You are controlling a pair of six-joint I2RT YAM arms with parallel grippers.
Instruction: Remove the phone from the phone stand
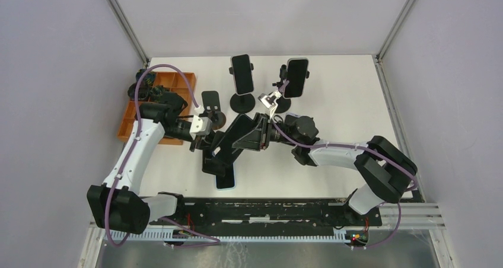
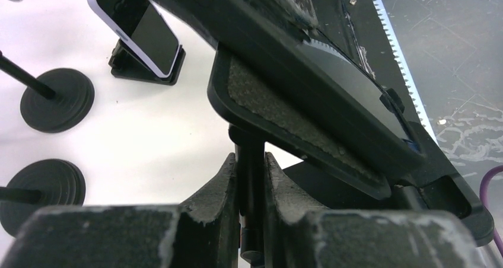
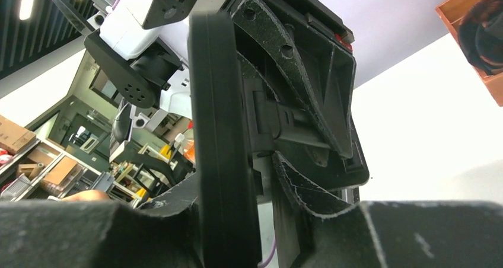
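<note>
The left pincer (image 2: pixel 250 161) was shut tight on the thin post of the phone stand (image 2: pixel 279 111), just under its padded plate. The right pincer (image 3: pixel 237 188) was partly open around the edge of the phone (image 3: pixel 219 131). The phone sat in the stand, between both arms over the middle of the bench (image 1: pixel 332 102). Its long side ran from the right pincer toward the near edge, so the right arm looked best placed to pull it free.

Mid-bench (image 1: pixel 332 102): phone stand (image 1: pixel 228 146) sits between the hands, with the left hand (image 2: pixel 250 167) on its left and the right hand (image 3: pixel 237 185) on its right, at the phone (image 3: pixel 219 131). Behind: two tall stands (image 1: pixel 241 104) side by side, each carrying a handset (image 1: pixel 241 73). Low stand (image 1: pixel 210 102) just left of them. Bin (image 1: pixel 178 75) far left.
</note>
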